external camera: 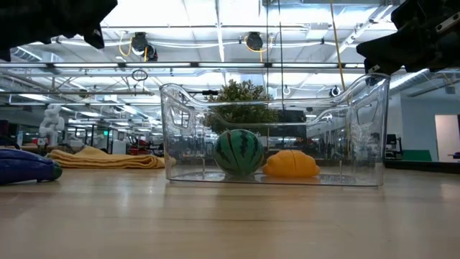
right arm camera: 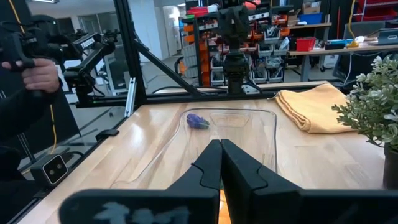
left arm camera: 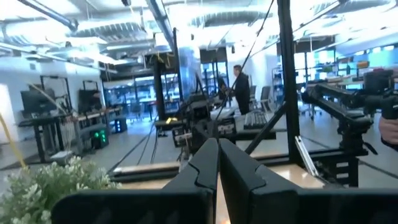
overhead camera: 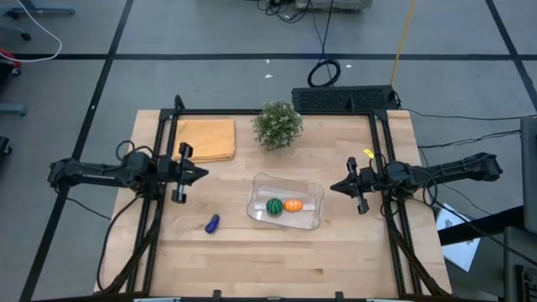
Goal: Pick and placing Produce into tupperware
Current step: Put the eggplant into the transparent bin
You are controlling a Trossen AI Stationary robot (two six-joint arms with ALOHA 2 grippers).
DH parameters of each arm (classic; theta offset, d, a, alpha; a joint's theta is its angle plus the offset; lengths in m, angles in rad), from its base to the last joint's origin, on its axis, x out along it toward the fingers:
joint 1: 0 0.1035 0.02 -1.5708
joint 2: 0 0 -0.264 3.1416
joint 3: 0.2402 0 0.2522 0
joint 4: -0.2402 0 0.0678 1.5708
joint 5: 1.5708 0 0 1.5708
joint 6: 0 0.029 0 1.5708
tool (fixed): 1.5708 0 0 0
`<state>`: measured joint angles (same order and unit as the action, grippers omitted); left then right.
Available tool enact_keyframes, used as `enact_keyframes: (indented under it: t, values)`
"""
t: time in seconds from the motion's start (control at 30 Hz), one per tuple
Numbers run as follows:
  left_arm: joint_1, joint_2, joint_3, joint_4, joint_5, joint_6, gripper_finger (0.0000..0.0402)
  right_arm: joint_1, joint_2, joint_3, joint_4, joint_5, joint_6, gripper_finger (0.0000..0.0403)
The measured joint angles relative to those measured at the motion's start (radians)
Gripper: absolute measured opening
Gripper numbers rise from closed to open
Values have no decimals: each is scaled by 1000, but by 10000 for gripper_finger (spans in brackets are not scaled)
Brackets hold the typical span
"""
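Wooden table [overhead camera: 277,252] holds tupperware [overhead camera: 285,201] between both closed tools, left [overhead camera: 201,174] and right [overhead camera: 334,187]

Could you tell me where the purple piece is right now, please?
In the high view the purple piece lies on the bare table, outside and left of the clear container, toward the left arm's side.

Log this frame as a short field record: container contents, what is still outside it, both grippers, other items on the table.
container: clear rectangular plastic tupperware, near table centre
inside: round green striped ball and small orange piece, side by side
outside: small elongated purple piece, on the wood on the container's left-arm side
left gripper: shut, empty, at the left table edge
right gripper: shut, empty, at the right table edge
other: bushy green potted plant; folded yellow-orange cloth
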<state>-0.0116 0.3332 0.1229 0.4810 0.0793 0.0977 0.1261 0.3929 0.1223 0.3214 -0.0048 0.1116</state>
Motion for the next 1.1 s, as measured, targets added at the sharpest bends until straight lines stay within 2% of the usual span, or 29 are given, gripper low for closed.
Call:
enact_keyframes:
  t: [0.17, 0.43, 0.73, 1.1]
  values:
    - [0, 5, 73, -116, 0, -23, 19, 0, 0, 0, 0, 0, 0, 0]
    - [-32, 92, 234, -302, 18, -2, 19, 0, 0, 0, -2, 0, 0, 0]
    - [-91, 226, 301, -320, 17, 6, 19, 0, 0, 0, -11, 0, 0, 0]
    - [-152, 305, 343, -322, -4, -3, 19, 0, 0, 0, -13, 0, 0, 0]
